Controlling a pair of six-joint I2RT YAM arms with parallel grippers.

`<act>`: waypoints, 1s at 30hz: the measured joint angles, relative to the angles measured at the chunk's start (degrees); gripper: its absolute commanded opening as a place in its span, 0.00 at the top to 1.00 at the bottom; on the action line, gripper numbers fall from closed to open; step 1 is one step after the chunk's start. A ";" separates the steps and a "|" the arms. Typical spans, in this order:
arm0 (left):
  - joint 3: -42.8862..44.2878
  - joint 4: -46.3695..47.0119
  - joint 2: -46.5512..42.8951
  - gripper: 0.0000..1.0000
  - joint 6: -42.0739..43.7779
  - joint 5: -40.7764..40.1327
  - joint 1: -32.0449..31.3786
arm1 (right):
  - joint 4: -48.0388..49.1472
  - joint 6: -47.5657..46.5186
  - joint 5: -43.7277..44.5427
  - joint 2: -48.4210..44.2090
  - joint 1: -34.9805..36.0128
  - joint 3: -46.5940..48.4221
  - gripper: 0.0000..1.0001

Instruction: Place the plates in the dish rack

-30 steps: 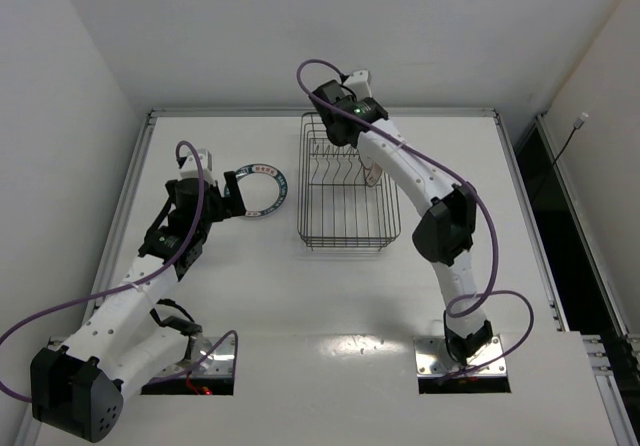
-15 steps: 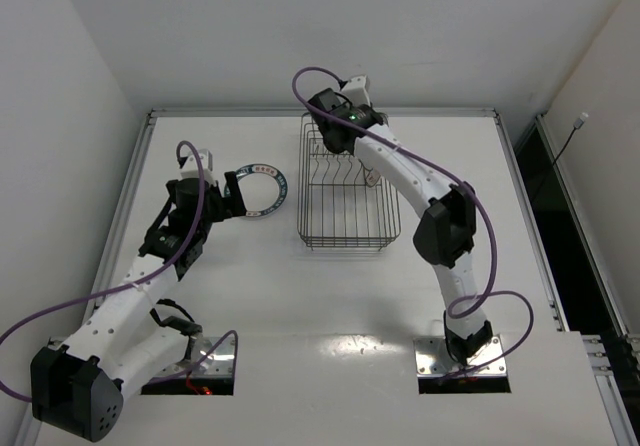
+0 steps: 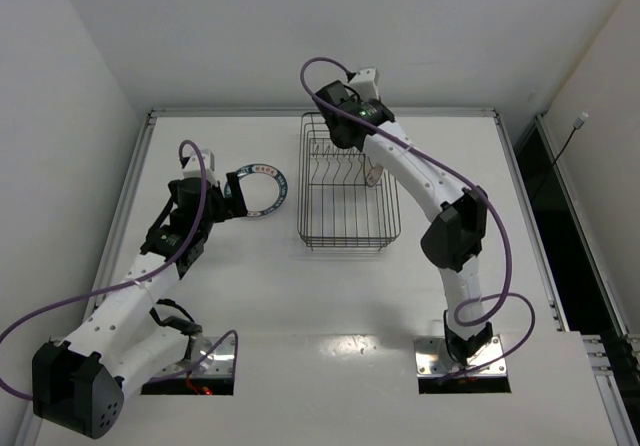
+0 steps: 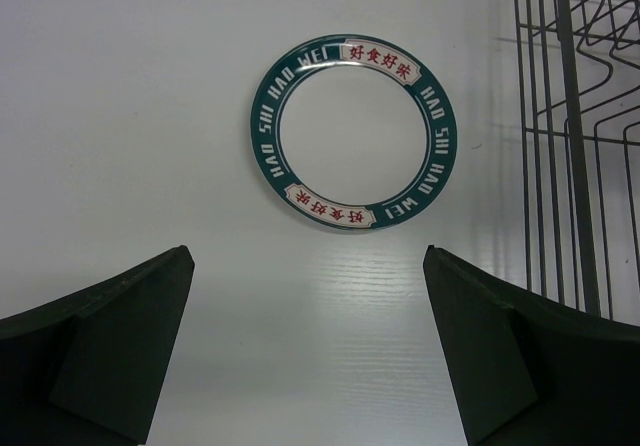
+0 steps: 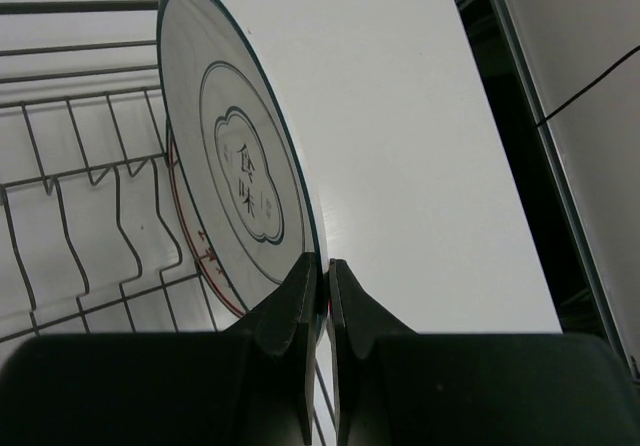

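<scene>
Near edge: both arm bases are bolted to the table (image 3: 300, 296). The left arm reaches forward and slightly right from its base.

Left hand (image 4: 306, 256): fingers (image 4: 120, 351) spread wide with nothing between them, only bare table below. In the wrist view it touches nothing.

Just past it is the teal-rimmed plate (image 4: 350, 131). It lies flat on the table, face up, with a white centre and red characters plus white lettering in the teal band. In the wrist view it sits ahead of the left hand, roughly centred between the two fingers and clear of both. It is outside the dish rack (image 3: 348, 216), on the rack's left side, near but not touching.

The dish rack is a dark wire basket at mid-table with its long axis running near to far. A row of upright prongs stands inside.

Above the far right part of the rack: the white plate (image 5: 240, 166) has a thin dark rim and a grey motif in the centre. It is held on edge above the prongs, leaning a little.

The right arm stretches out over the rack's right side. Right hand (image 5: 320, 261): fingers pressed together on the white plate's rim, pinching it at the edge nearest the wrist camera.

The red-rimmed plate (image 5: 205, 258) is directly behind the white plate and in the rack. It is mostly hidden, with only an arc of its rim showing. Can't tell whether the two plates touch.

Beyond the rack is a short strip of table, then the white wall (image 3: 300, 26).
</scene>
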 measured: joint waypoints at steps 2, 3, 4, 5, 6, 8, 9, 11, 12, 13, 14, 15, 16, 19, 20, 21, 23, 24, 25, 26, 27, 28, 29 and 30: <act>0.00 0.02 0.00 0.00 0.00 0.00 0.00 | -0.07 0.00 -0.55 0.46 0.00 -0.02 1.00; 0.00 0.02 0.00 0.00 0.00 0.00 0.00 | -0.07 0.00 -0.94 0.85 0.00 -0.07 1.00; 0.00 0.00 0.00 0.00 0.00 0.00 0.00 | 0.00 0.02 -1.49 1.44 0.00 -0.09 1.00; 0.00 0.00 0.00 0.00 0.00 0.00 -0.02 | 0.02 0.02 -1.86 1.92 0.00 -0.11 1.00; 0.00 0.02 0.00 0.00 0.00 0.00 0.00 | 0.07 0.02 -2.62 2.64 -0.02 -0.15 1.00; 0.00 0.00 0.00 0.00 0.00 0.00 0.00 | 0.20 0.02 -4.31 4.44 -0.20 -0.24 1.00; 0.00 0.00 0.00 0.00 0.00 0.02 0.00 | 0.31 0.04 -4.98 5.25 -0.33 -0.39 1.00; 0.00 0.02 0.07 0.00 0.00 0.02 0.00 | 0.46 0.17 -6.99 6.86 -0.33 -1.07 1.00; 0.00 0.02 0.13 0.00 0.00 0.02 0.00 | 0.61 0.26 -7.39 7.45 -0.33 -1.46 1.00; 0.00 0.00 0.22 0.00 0.00 0.02 0.00 | 1.20 0.48 -8.46 7.69 -0.35 -2.03 1.00; 0.00 0.02 0.33 0.00 0.00 0.02 0.00 | 1.86 0.66 -9.18 7.74 -0.46 -2.89 0.96; 0.00 0.02 0.46 0.00 0.00 0.02 0.00 | 2.34 0.83 -10.01 7.67 -0.63 -3.56 0.91; 0.00 0.02 0.59 0.00 0.00 0.00 0.00 | 2.56 0.96 -10.51 7.39 -0.74 -4.28 0.86; 0.00 0.04 1.29 0.00 -0.02 -0.20 0.00 | 3.02 1.27 -15.30 5.64 -1.16 -7.32 0.70; 0.00 0.07 1.70 0.00 -0.02 -0.35 0.00 | 2.89 1.27 -16.59 4.98 -1.27 -8.17 0.67; 0.00 0.09 2.05 0.00 -0.09 -0.74 0.00 | 2.82 1.20 -17.64 4.31 -1.38 -8.79 0.63; 0.09 -0.13 3.52 0.00 -0.50 -1.53 0.00 | 2.75 1.09 -19.65 1.81 -1.46 -9.99 0.60; 0.20 -0.24 4.22 0.00 -0.96 -2.08 0.00 | 2.64 0.96 -20.65 0.00 -1.49 -10.51 0.58; 0.37 -0.44 4.87 0.00 -1.49 -2.71 -0.02 | 2.60 0.92 -21.53 -2.01 -1.46 -10.86 0.57; 0.81 -1.09 5.68 0.00 -2.25 -3.63 0.00 | 2.62 0.81 -22.60 -4.37 -1.40 -11.04 0.54; 1.40 -1.90 6.49 0.00 -3.19 -4.63 0.00 | 2.89 0.79 -23.58 -7.19 -1.27 -11.21 0.51; 1.95 -2.45 7.17 0.00 -4.00 -5.79 -0.02 | 3.50 0.76 -24.59 -10.40 -1.18 -11.82 0.47; 2.47 -3.08 7.85 0.00 -5.14 -7.32 -0.02 | 4.28 0.68 -25.97 -14.19 -0.96 -12.68 0.40; 2.93 -3.72 8.33 0.00 -6.19 -8.59 -0.02 | 5.51 0.76 -27.39 -18.43 -0.59 -13.88 0.33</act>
